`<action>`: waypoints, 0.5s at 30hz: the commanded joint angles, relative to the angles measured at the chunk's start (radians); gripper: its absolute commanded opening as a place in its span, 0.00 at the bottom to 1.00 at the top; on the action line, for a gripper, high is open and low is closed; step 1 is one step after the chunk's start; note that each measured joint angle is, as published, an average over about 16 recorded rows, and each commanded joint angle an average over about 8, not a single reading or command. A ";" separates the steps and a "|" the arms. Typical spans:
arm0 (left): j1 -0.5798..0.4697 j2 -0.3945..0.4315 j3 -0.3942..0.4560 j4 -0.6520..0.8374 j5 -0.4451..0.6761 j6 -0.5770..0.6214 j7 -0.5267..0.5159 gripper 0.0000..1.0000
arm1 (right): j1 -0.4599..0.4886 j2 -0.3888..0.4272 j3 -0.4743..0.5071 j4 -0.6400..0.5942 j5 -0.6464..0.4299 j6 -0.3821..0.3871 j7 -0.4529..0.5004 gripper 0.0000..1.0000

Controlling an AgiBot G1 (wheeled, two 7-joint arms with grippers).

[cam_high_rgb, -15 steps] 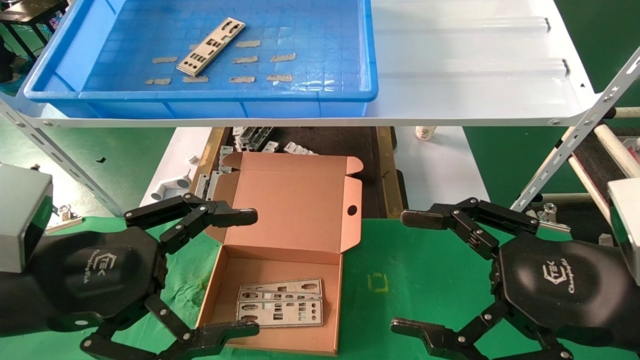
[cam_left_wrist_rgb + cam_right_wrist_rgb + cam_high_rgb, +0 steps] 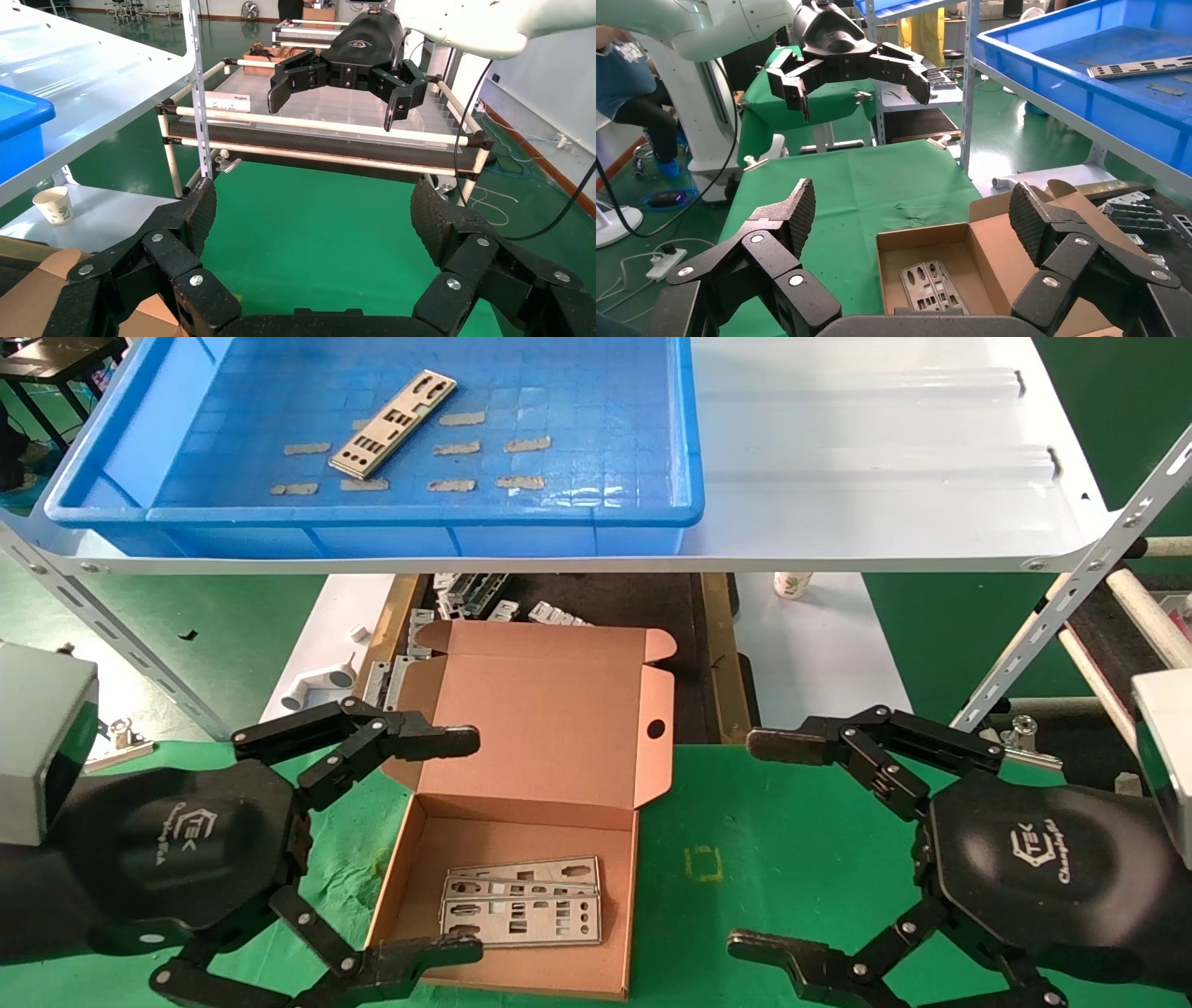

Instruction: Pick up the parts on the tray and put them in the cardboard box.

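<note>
Head view: one plate (image 2: 393, 424) remains in the tray (image 2: 694, 449), upper left. Both grippers, left (image 2: 461, 845) and right (image 2: 759, 845), gape wide, empty, beside the box (image 2: 559, 710). Thin and flat, it may slip.

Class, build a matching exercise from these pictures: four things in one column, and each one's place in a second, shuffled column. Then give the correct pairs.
Things:
1. single metal plate
2. stacked metal plates
3. paper cup
4. left gripper

Places:
A. inside the open cardboard box
B. on the white surface below the shelf
C. in the blue tray
D. open, at the box's left side

Pairs: 1-C, 2-A, 3-B, 4-D

The right gripper hangs open over the green mat, right of the box.
</note>
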 commanded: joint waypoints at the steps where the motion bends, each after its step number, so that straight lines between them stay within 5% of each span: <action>1: 0.000 0.000 0.000 0.000 0.000 0.000 0.000 1.00 | 0.000 0.000 0.000 0.000 0.000 0.000 0.000 0.74; 5: 0.000 0.000 0.000 0.000 0.000 -0.001 0.000 1.00 | 0.000 0.000 0.000 0.000 0.000 0.000 0.000 0.24; 7: -0.001 0.001 -0.001 0.003 0.001 -0.006 -0.001 1.00 | 0.000 0.000 0.000 0.000 0.000 0.000 0.000 0.06; 15: -0.057 0.041 -0.002 0.030 0.045 -0.115 -0.013 1.00 | 0.000 0.000 0.000 0.000 0.000 0.000 0.000 0.00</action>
